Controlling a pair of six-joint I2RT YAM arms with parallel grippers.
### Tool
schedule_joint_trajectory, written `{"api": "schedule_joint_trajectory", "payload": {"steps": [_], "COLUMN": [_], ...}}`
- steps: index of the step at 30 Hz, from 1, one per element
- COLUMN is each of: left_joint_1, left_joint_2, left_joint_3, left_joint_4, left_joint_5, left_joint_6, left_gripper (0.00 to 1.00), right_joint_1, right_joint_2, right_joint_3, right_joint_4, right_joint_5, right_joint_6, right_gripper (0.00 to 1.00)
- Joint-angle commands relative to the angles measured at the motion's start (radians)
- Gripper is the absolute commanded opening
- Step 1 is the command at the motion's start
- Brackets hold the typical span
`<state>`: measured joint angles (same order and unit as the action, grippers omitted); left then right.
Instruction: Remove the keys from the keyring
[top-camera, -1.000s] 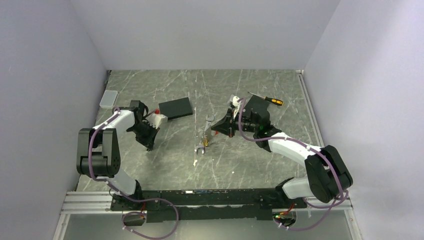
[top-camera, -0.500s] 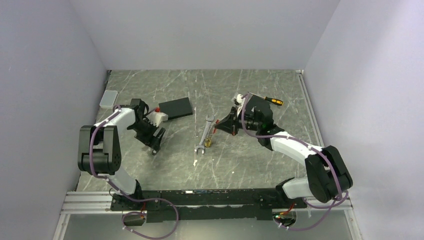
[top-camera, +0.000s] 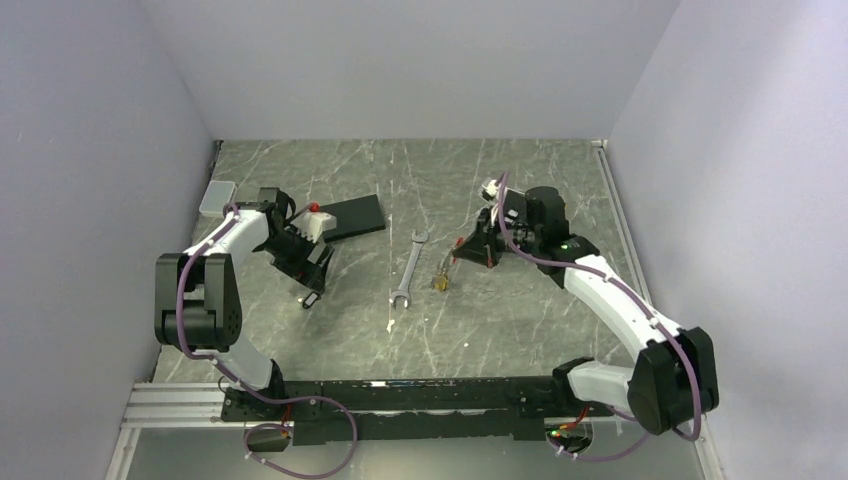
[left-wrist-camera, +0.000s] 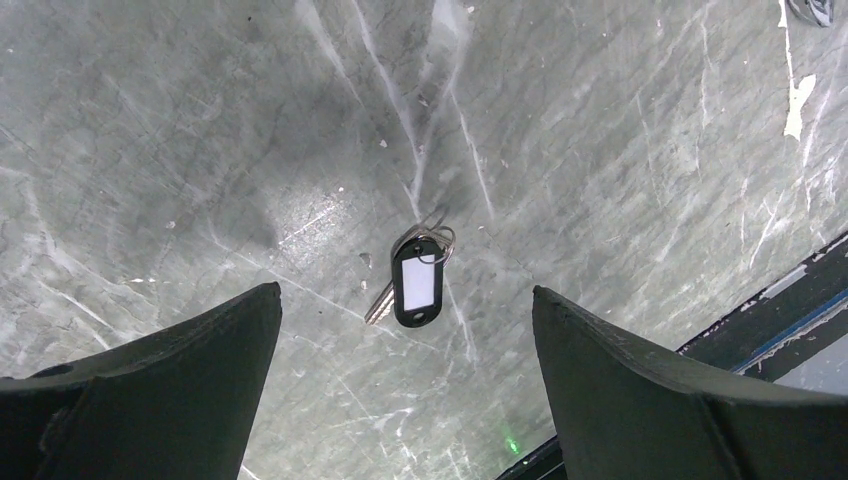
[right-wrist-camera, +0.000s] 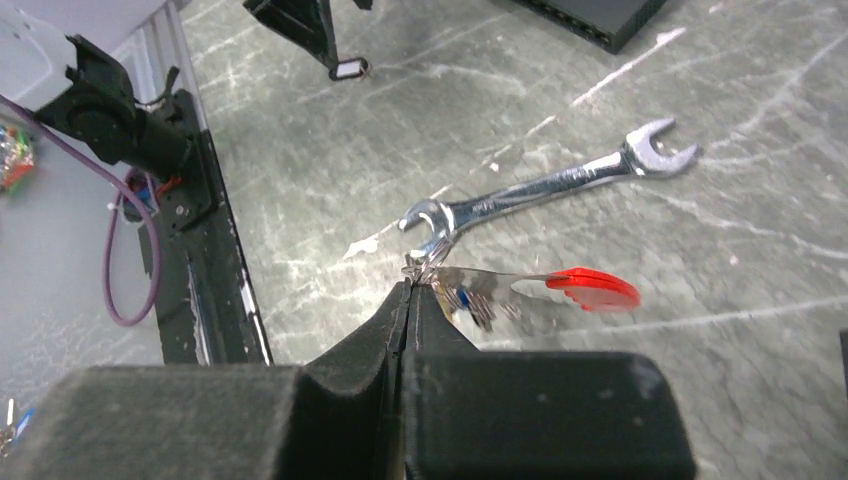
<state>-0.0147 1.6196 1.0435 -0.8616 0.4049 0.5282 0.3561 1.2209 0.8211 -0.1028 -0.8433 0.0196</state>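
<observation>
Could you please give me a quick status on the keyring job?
Left gripper open over one black-tagged key on the table. Right gripper shut on the keyring. Wrench lying close beside.

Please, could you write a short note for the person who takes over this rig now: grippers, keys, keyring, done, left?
Left gripper: open, above a tagged key lying on the table.
Right gripper: shut on the keyring, near the wrench.
Done: the tagged key seems off the keyring.
Left: other keys hang from the keyring; remove them.
</observation>
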Motion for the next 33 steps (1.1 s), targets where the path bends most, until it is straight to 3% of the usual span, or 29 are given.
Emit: {"api": "schedule_joint_trajectory", "payload": {"steps": [1, 6, 15, 20, 27, 33], "left_joint_1": [0.000, 0.000, 0.000, -0.001, 0.000, 0.001], "left_joint_2": [-0.044, -0.047, -0.077, -0.129, -0.178, -0.238], "left_joint_3": [0.001, 0.027, 0.049, 0.047, 0.076, 0.120], "left_joint_4": [0.001, -0.003, -0.029, -0.037, -0.039, 0.009], "left_joint_5": [0.051, 0.072, 0.122, 0.134, 0.190, 0.177], "left_joint_6": [-0.010, -0.031, -0.079, -0.103, -0.158, -0.249], "left_gripper": [1.00, 1.00, 0.99, 1.00, 1.00, 0.99], "right_joint_1": [-0.018, -0.019, -0.017, -0.017, -0.035, -0.164], "right_joint_2": [-0.068, -0.035, 0.240, 0.358, 0.382, 0.238], "right_joint_3": [0.049, 0.002, 0.043, 0.087, 0.105, 0.075], "right_joint_4": [-0.242, -0.152, 0.142, 0.224, 0.204, 0.143], "right_joint_5": [0.046, 0.071, 0.101, 0.131, 0.156, 0.102], "right_joint_6": [-0.111, -0.036, 0.116, 0.127, 0.106, 0.070], "right_gripper": [0.00, 0.00, 0.00, 0.00, 0.47, 0.85]}}
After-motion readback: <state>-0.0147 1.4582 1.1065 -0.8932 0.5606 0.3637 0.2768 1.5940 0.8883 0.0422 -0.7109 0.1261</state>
